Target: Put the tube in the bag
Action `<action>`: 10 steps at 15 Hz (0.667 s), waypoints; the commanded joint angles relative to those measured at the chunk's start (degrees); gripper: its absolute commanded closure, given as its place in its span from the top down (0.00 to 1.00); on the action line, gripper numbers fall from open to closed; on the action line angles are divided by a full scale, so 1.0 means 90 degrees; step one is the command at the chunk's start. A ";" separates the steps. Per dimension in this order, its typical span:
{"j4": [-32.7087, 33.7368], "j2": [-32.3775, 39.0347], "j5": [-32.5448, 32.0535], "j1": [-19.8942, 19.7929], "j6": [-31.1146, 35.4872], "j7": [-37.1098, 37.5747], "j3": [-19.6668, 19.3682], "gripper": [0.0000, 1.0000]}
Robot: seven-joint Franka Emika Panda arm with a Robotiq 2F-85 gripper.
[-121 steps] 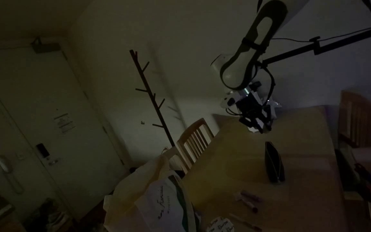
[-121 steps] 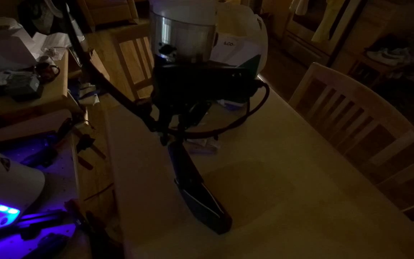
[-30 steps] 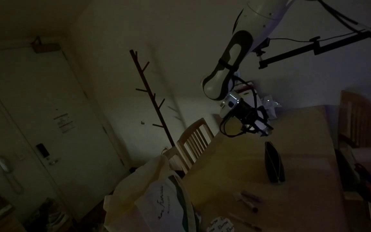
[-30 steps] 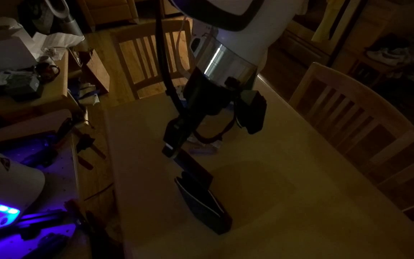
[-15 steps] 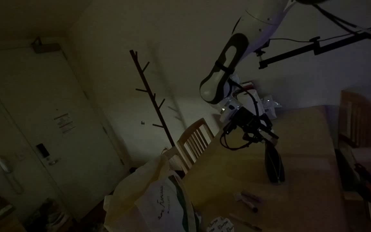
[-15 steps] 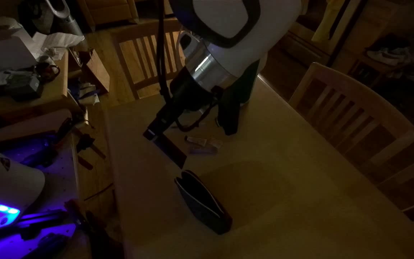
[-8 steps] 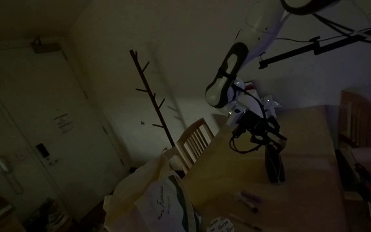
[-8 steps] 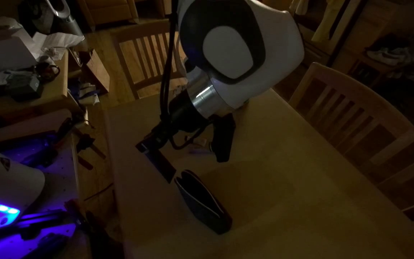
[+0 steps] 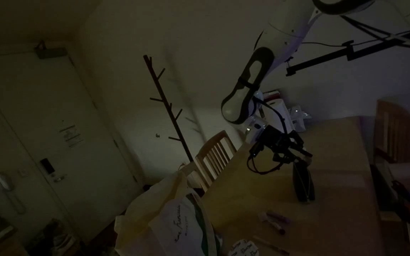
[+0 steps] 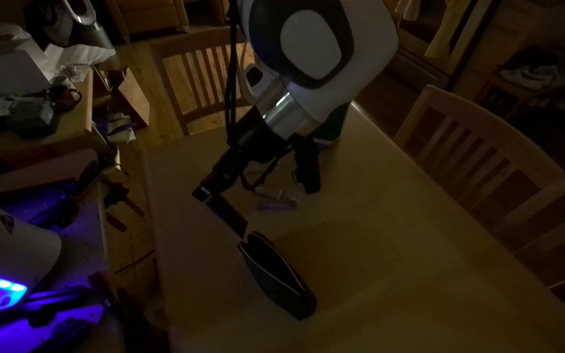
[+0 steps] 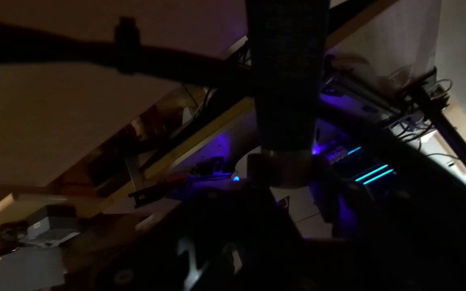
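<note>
The tube (image 10: 227,214), dark with a paler end, sits between the fingertips of my gripper (image 10: 203,193). In the wrist view the tube (image 11: 287,89) runs up and away, its pale end clasped at my gripper (image 11: 285,171). The bag is a dark pouch (image 10: 278,282) standing on the table with its zip top open. Tilted, the tube's free end hangs by the bag's far corner in that exterior view; whether they touch I cannot tell. In an exterior view my gripper (image 9: 302,158) is just above the top of the bag (image 9: 303,183), hiding most of the tube.
Small purple-tinted tubes (image 10: 276,204) lie on the table (image 10: 385,274) beyond the bag. A large white and green shopping bag (image 9: 183,227) and a round patterned item (image 9: 243,248) are near the table's end. Wooden chairs (image 10: 483,152) line the edges.
Two seconds ago the tube's free end was over the pouch opening; it has since drawn back past the corner. Over the last half second the gripper has shifted slightly. The grip stays the same.
</note>
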 commanded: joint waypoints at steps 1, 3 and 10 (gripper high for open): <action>0.0083 0.0234 -0.0813 -0.1139 0.0238 0.0001 0.1746 0.08; 0.0088 0.0521 -0.1306 -0.1884 0.0283 0.0002 0.2740 0.08; 0.0039 0.0503 -0.1365 -0.2148 -0.0022 0.0002 0.3095 0.08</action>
